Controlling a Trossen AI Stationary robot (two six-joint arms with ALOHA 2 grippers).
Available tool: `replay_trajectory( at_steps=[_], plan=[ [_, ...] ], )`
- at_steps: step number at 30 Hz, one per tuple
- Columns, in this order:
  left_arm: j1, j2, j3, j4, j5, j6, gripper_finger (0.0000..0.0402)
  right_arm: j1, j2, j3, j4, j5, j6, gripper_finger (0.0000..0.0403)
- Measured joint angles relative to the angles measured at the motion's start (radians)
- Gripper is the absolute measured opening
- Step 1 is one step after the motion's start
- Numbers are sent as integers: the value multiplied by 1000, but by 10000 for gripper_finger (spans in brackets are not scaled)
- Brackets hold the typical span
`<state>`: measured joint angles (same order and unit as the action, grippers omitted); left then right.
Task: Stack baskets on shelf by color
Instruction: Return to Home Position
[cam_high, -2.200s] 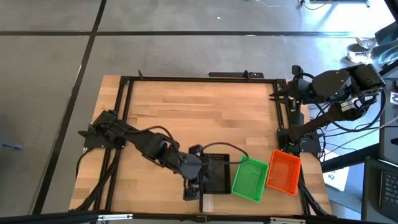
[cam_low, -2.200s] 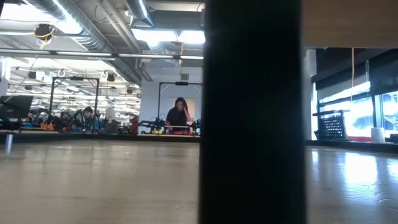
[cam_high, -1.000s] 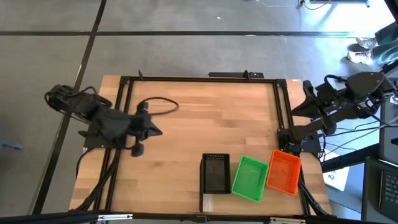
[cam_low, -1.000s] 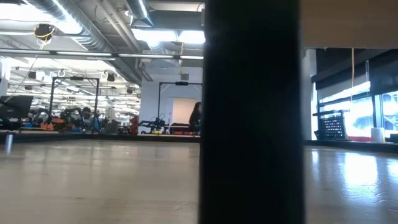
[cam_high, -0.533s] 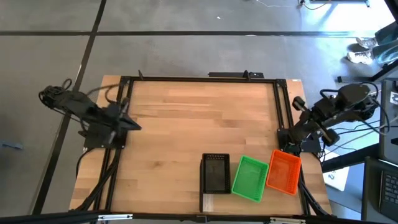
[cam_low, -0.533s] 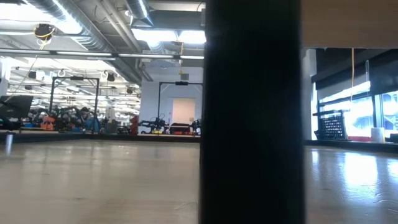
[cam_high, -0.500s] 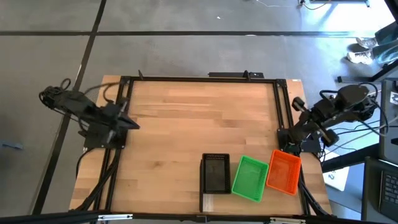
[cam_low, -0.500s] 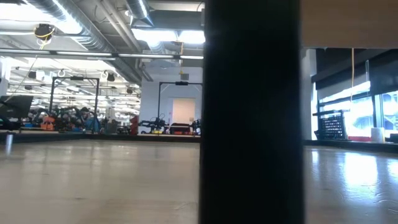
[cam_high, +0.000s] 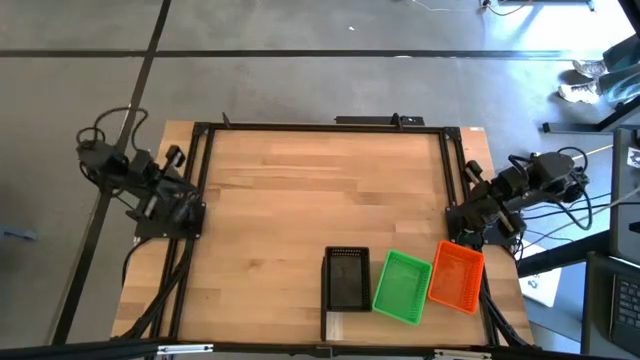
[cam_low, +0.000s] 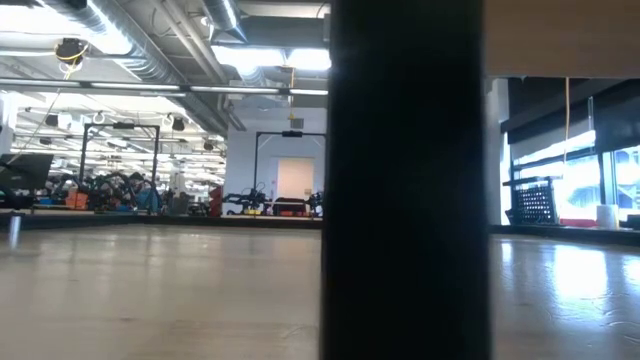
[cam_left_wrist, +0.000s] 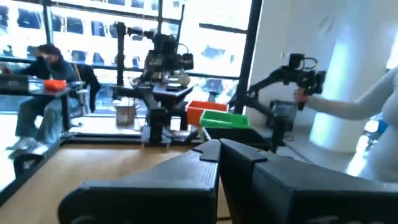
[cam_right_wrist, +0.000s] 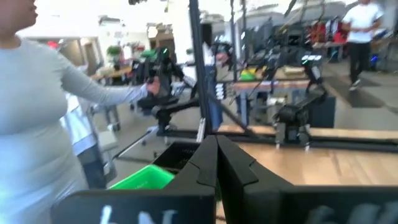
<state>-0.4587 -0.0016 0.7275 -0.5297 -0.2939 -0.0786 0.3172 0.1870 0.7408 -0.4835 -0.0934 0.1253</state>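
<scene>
Over on the left edge of the counter (cam_high: 300, 200), your left arm (cam_high: 150, 195) sits folded up by its base, well away from the baskets. In its wrist view the left gripper (cam_left_wrist: 219, 146) has both fingers pressed together with nothing between them.

Moving right along the near edge, the black basket (cam_high: 346, 278) sits square to the counter. A pale bit of the shelf (cam_high: 344, 325) pokes out from under its near end. Just beside it is the green basket (cam_high: 402, 287), turned a bit off square. The orange basket (cam_high: 456, 275) is right up against that one, close to the right frame rail. From straight above you can't tell how many are nested in each colour.

At the right edge, your right arm (cam_high: 500, 195) is tucked in by its base, just behind the orange basket. The right gripper (cam_right_wrist: 216, 142) is closed too, fingers meeting and holding nothing. Past it that wrist view catches the green and black baskets.

The low view won't help you much. A wide dark upright (cam_low: 405, 180) blocks the middle, with only bare counter top and the room behind it either side.

Both wrist views also catch a person's pale sleeve (cam_right_wrist: 37, 106) beside the counter. Someone is seated (cam_left_wrist: 50, 81) further off in the room.
</scene>
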Motion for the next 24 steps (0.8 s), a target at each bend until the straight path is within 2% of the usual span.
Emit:
replay_trajectory(
  at_steps=[5, 10, 17, 24],
  plan=[
    [0, 5, 12, -37, 26, 65, 0, 0, -101, -99, 72, 21, -1, 0],
    [0, 7, -10, -46, 30, 41, 0, 0, -188, -184, 102, 48, -3, 0],
    [0, 4, -56, -16, 16, 33, 0, 0, -186, -222, 128, 50, -15, 0],
    [0, 6, -182, 127, 17, 61, 0, 0, -185, -356, 317, 48, -78, 0]
  ],
)
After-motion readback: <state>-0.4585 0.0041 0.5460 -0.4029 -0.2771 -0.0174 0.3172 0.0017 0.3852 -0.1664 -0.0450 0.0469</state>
